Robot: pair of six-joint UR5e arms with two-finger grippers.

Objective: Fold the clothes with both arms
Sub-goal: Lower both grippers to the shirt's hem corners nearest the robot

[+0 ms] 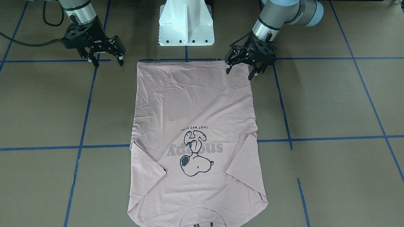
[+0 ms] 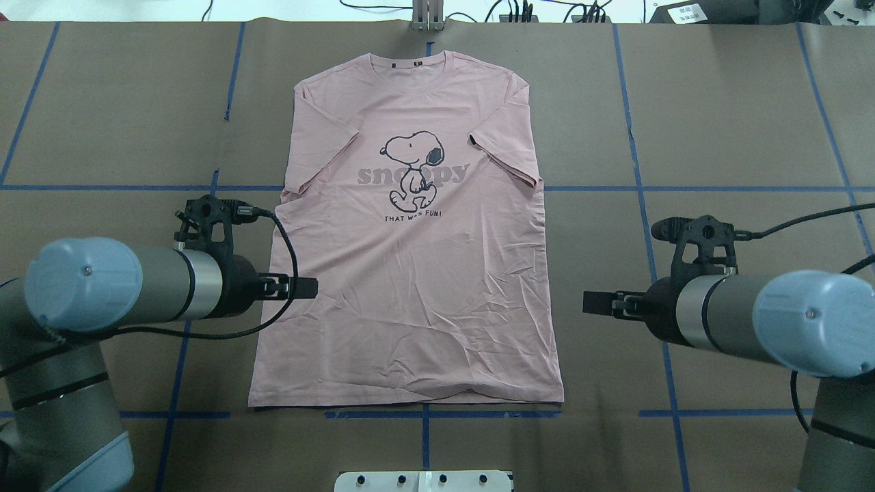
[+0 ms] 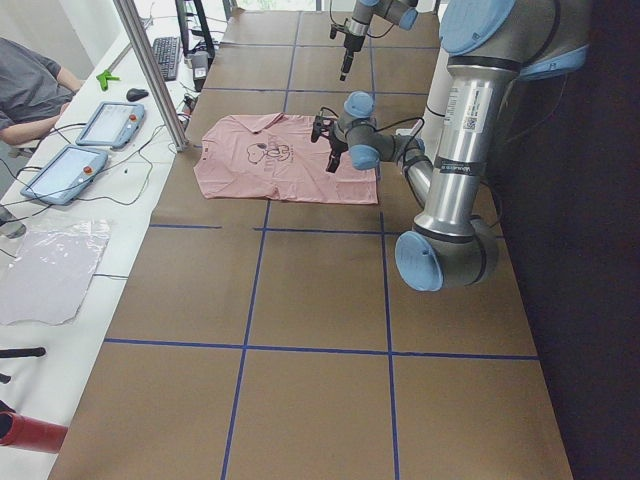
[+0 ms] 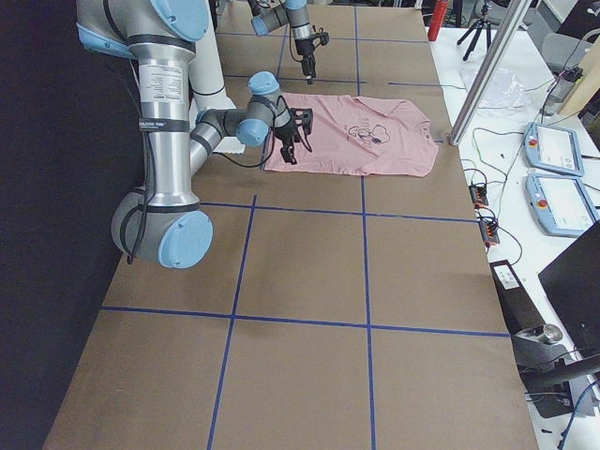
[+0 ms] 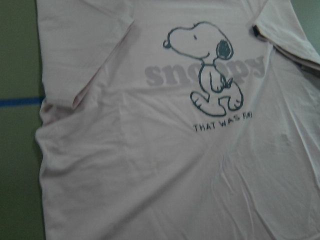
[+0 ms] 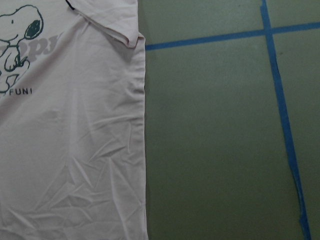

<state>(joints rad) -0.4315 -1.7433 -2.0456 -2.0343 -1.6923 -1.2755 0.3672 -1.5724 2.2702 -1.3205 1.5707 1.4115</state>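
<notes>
Squarely between the two arms, on the brown-paper table [image 2: 718, 123] gridded with blue tape, the pale pink T-shirt [image 2: 410, 294] lay flat and print-up. Its long axis ran straight out from the robot, with the hem [image 2: 410, 400] nearest the base and the collar [image 2: 437, 61] at the far end. Both short sleeves lay folded in over the body, and no other fold had been made.

The left arm [image 2: 137, 283] and the right arm [image 2: 738, 318] reached in from opposite sides, forearms roughly level and pointing toward each other across the lower half of the garment.

The left gripper [image 1: 239, 74] was the nearer of the two. It hung over the shirt's side edge close to the hem corner, its fingers spread and holding nothing. The right gripper [image 1: 109, 64], also spread and empty, stood over bare table apart from its edge of the cloth, which lay inboard of it.

Judging by this layout, any paired grasp would need the right gripper to close that sideways gap first, while the left needed mainly to descend.
</notes>
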